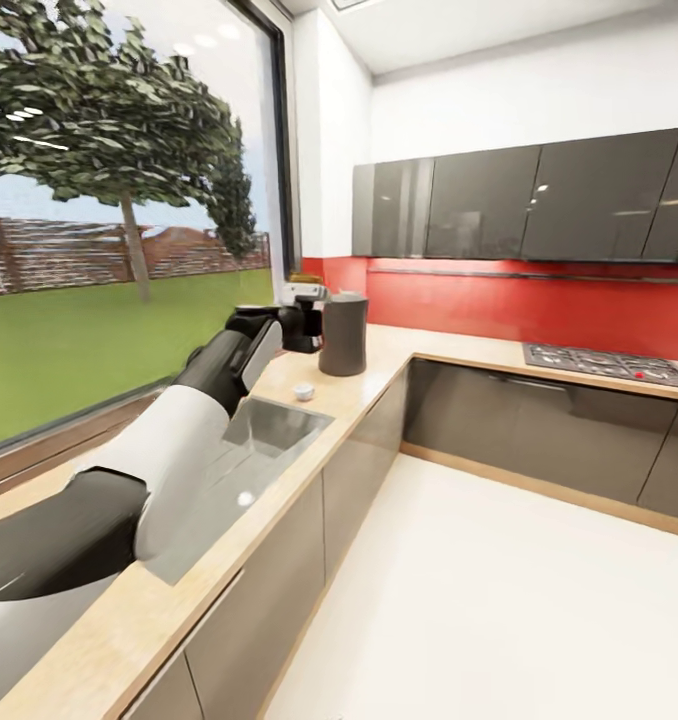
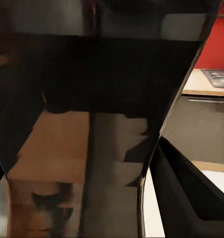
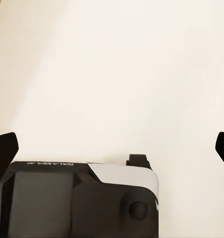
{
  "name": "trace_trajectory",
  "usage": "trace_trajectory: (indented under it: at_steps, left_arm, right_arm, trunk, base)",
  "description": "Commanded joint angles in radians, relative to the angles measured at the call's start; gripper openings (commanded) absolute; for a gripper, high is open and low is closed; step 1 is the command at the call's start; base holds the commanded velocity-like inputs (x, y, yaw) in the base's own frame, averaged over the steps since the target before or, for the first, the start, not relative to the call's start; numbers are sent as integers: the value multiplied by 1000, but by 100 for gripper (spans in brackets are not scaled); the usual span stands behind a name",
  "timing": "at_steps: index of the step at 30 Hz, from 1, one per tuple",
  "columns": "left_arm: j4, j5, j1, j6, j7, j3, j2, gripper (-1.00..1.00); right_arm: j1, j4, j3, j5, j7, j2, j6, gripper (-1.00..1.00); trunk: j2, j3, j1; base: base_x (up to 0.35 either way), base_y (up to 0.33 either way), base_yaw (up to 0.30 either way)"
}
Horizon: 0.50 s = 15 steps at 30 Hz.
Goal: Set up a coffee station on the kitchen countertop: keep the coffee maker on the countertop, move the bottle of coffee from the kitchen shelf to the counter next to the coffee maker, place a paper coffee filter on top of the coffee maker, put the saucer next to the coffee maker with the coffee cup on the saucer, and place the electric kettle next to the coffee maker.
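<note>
The dark grey electric kettle [image 1: 343,335] stands upright near the counter's corner. Just behind it, by the window, a pale-topped dark boxy machine [image 1: 305,292] looks like the coffee maker. My left arm reaches across the sink, and my left gripper [image 1: 312,328] is against the kettle's window-side flank. In the left wrist view the kettle's glossy dark body [image 2: 112,74] sits between the fingers [image 2: 191,198], which press on it. A small white cup [image 1: 303,391] rests on the counter in front of the kettle. My right gripper [image 3: 112,144] hangs open over pale floor.
A steel sink [image 1: 269,425] is set into the wooden countertop [image 1: 379,360] under my left arm. A gas hob [image 1: 609,365] lies on the far counter run below a red backsplash and dark wall cabinets [image 1: 539,200]. A big window fills the left.
</note>
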Motion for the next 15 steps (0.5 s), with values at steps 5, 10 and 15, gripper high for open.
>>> trace_trajectory:
  at_steps: [5, 10, 15]
  left_arm:
    - [31, 5, 3, -1, -2, -2, 0, -100]
    - [33, 4, 5, -1, 0, -2, 0, -100]
    - [34, 3, 5, -1, 1, -3, 0, -100]
  right_arm:
    - [0, -2, 8, -6, -6, 0, 5, 100]
    - [0, -2, 9, -6, -6, 0, 5, 100]
    - [0, -2, 9, -6, -6, 0, 5, 100]
  trunk:
    - [-1, -7, 0]
    - [-1, -13, 0]
    - [-1, -20, 0]
  base:
    - [0, 0, -179]
    - [0, -43, -179]
    - [0, -235, -179]
